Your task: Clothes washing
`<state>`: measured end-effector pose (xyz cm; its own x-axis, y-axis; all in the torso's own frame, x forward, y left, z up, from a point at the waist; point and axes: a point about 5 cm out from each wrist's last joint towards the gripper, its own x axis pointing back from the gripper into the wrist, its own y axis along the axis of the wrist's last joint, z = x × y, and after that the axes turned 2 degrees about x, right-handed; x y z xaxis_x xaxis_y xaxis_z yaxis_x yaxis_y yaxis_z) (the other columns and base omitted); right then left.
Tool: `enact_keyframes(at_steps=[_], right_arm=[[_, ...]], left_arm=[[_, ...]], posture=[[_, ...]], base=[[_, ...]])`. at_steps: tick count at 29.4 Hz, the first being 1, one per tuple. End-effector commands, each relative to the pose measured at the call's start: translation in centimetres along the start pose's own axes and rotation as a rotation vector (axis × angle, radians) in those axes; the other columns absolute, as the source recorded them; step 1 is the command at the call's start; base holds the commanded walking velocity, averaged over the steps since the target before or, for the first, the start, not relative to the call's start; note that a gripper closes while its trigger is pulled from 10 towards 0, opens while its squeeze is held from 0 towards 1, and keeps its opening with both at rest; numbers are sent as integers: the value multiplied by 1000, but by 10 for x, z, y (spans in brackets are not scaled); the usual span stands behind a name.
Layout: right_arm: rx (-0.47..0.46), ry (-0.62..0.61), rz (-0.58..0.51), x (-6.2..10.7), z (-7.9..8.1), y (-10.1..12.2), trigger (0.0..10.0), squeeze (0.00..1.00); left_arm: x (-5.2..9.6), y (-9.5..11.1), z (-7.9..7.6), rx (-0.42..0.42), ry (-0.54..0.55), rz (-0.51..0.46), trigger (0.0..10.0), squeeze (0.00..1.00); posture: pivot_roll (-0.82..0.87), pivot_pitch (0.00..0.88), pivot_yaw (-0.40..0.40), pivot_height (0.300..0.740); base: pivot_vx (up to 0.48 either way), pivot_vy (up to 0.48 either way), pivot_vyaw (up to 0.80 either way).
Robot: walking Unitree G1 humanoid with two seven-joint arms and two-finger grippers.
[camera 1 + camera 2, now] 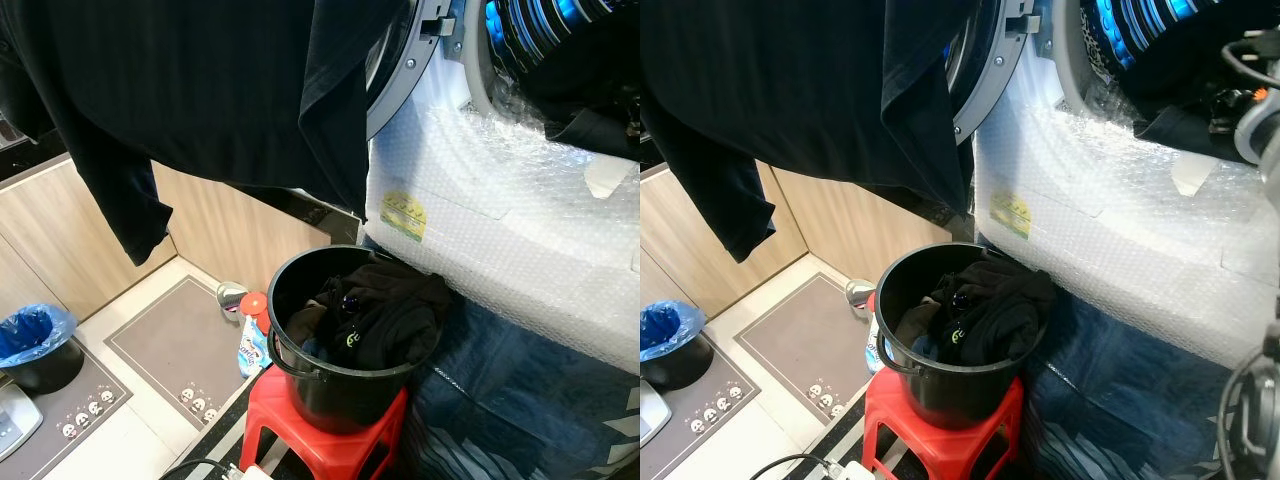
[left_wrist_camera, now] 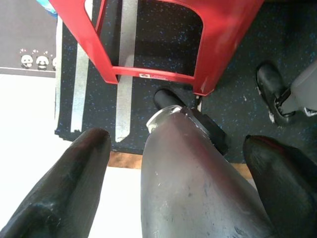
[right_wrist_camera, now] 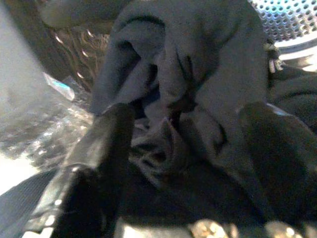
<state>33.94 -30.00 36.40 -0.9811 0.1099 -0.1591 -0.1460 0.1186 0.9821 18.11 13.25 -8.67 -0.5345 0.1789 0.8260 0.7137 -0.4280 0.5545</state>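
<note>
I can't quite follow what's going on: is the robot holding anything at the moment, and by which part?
Nothing is gripped. The right end effector is open at the washer's mouth, its fingers either side of a dark garment. The left end effector hangs open near the floor.

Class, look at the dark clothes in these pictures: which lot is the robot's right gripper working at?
The dark clothes at the washing machine's drum mouth; the right gripper is open around them. The others lie in the black bucket on the red stool.

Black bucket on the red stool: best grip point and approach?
Probably from above: the black bucket stands upright on the red stool, mouth open. Pinch the bare rim on its left side; dark clothes spill over the right, toward the washing machine.
</note>
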Motion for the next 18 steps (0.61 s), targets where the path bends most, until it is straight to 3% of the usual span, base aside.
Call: enact_keyframes(at_steps=[1, 3, 4, 6, 7, 12, 18], right_arm=[[-15, 32, -54, 11, 5, 8, 10000, 1000], [-15, 43, -60, 14, 6, 8, 10000, 1000], [-27, 51, -70, 17, 6, 7, 10000, 765], [-32, 52, -73, 19, 6, 7, 10000, 765], [-29, 53, -92, 26, 4, 7, 10000, 0], [-32, 80, -135, 41, 3, 7, 10000, 0], [11, 314, -154, 65, 27, 2, 10000, 0]], left_arm=[[4, -27, -7, -16, -27, 113, 10000, 0], [4, -26, -7, -17, -26, 112, 10000, 0], [4, -26, -7, -16, -24, 112, 10000, 0], [4, -26, -7, -16, -23, 112, 10000, 0], [4, -25, -7, -19, -24, 111, 10000, 0], [3, -23, -7, -24, -25, 110, 10000, 0], [3, -22, -8, -30, -30, 109, 10000, 0]], posture=[[-145, 76, 65, 740], [-149, 71, 66, 740], [-153, 66, 67, 740], [-153, 66, 67, 740], [-158, 58, 69, 740], [-168, 49, 71, 740], [-181, 41, 71, 740]], base=[[0, 0, 0], [0, 0, 0], [0, 0, 0], [0, 0, 0], [0, 0, 0], [0, 0, 0], [0, 0, 0]])
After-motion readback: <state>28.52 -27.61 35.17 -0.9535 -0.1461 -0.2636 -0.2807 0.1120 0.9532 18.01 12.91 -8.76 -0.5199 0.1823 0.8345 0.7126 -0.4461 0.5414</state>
